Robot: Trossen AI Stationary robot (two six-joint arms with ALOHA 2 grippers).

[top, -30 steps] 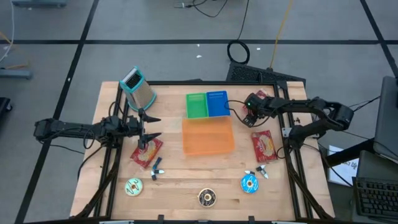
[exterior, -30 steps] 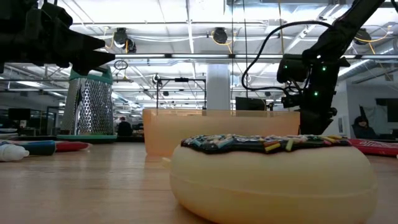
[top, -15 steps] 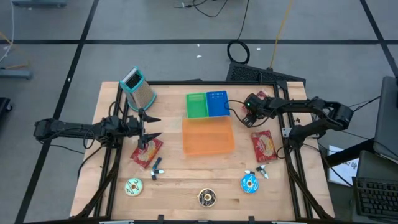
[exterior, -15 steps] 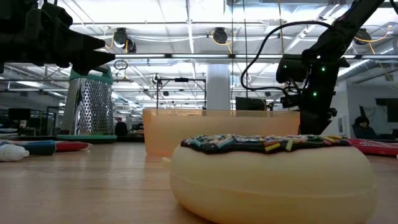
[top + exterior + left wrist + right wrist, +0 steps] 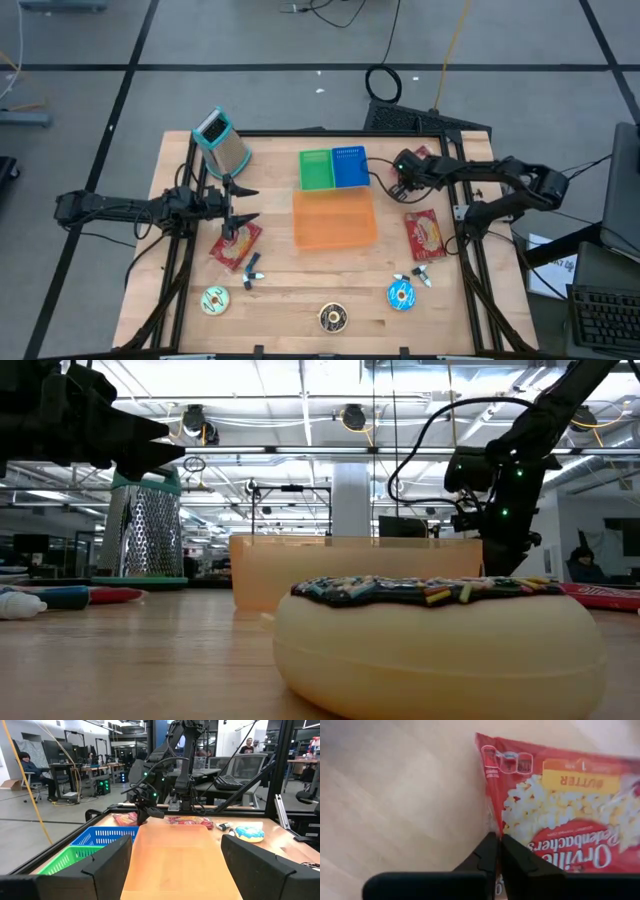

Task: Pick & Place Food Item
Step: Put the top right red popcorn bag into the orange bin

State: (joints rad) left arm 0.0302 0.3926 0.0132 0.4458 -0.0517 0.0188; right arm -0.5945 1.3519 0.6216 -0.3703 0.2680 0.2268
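The orange tray (image 5: 334,220), green basket (image 5: 316,169) and blue basket (image 5: 349,167) hold nothing, while the right claw (image 5: 495,851) pinches the popcorn bag (image 5: 560,805) and the left claw (image 5: 243,203) gapes.

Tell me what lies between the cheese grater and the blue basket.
The green basket lies between the cheese grater and the blue basket, as the high view shows.

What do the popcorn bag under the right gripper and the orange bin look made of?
The popcorn bag looks like thin glossy plastic film: printed surface with shine and wrinkles. The right gripper is shut on its edge. The orange bin looks like translucent moulded plastic, since light passes through its walls in the low view.
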